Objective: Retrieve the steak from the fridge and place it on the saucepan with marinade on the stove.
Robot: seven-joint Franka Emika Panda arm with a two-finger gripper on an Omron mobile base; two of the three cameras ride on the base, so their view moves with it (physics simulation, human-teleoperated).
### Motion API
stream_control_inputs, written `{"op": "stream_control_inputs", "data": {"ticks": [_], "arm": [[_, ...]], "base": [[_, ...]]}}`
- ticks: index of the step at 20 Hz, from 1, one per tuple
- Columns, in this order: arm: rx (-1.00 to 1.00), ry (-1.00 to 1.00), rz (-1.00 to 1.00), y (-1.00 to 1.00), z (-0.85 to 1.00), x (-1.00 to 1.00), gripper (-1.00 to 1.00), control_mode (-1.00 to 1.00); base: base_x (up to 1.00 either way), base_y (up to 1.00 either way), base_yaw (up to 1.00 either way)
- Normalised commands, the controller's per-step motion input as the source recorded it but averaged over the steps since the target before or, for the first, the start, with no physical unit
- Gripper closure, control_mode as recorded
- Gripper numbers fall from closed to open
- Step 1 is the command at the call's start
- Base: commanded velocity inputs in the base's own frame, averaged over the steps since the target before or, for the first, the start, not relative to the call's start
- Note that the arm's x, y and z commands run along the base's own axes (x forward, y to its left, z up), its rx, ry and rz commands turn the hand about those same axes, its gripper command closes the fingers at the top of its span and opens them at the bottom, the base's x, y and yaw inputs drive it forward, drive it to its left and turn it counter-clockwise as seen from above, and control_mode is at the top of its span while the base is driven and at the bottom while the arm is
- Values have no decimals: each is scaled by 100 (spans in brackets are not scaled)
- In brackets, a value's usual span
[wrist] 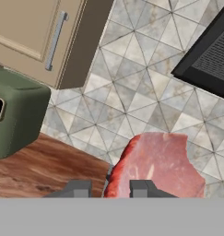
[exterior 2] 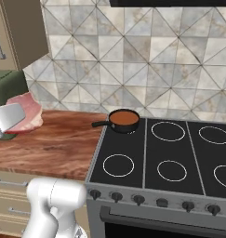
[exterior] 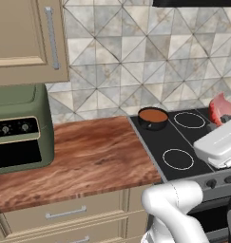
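**Inspector:** Since the steak [wrist: 155, 166] stands on edge between the two fingertips [wrist: 138, 188], I record the gripper [wrist: 106, 189] as clamped on it, jaws part-way closed against the slab's flat faces. Where is it carried?

**Assistant:** Raised in the air, clear of the table [exterior: 88, 152]. From the left base view the steak [exterior: 220, 108] shows past the white hand at the right edge; from the right base view it sits at the left edge, near the green toaster oven [exterior: 19, 126].

**Inspector:** And the saucepan [exterior 2: 124, 120]?

**Assistant:** On the rear left burner, handle pointing toward the table, reddish-brown marinade open to view, nothing in it.

**Inspector:** Judgement: the height keeps the meat from dragging on the pan rim. Placement is not yet done; the steak must travel over the pan and come down before release.
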Motion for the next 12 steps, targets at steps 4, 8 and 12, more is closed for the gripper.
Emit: {"op": "stream_control_inputs", "data": {"ticks": [4, 8, 12], "arm": [[0, 0, 0, 0, 0, 0, 100, 100], [0, 0, 0, 0, 0, 0, 100, 100], [0, 0, 0, 0, 0, 0, 100, 100]], "base": [[66, 0, -4], [38, 0, -2], [0, 0, 0]]}}
